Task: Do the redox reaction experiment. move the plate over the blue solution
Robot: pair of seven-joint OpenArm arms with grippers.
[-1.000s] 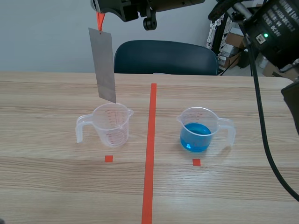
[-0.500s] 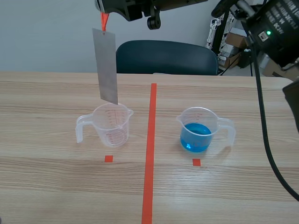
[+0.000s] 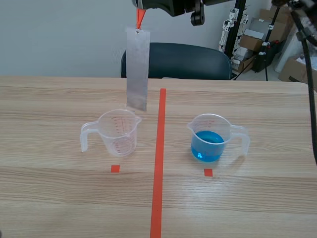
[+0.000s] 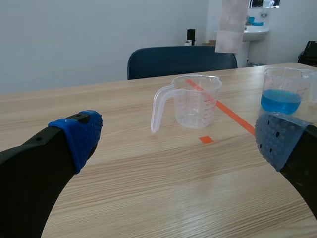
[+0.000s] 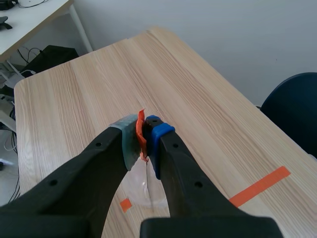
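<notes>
The grey metal plate hangs upright above the empty beaker, over the rim nearest the red tape line; it is well apart from the beaker of blue solution. The right gripper is pinched tight on the orange tab at the plate's top; the left gripper gapes wide with nothing in it, low over the table.

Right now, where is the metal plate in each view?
Scene view: plate hanging above the empty cup, beside the tape line.
Left wrist view: its lower end above that cup, ahead of the jaws.
Right wrist view: only its orange tab, pinched between the jaws.
Shared landmark: the tape line.
</notes>
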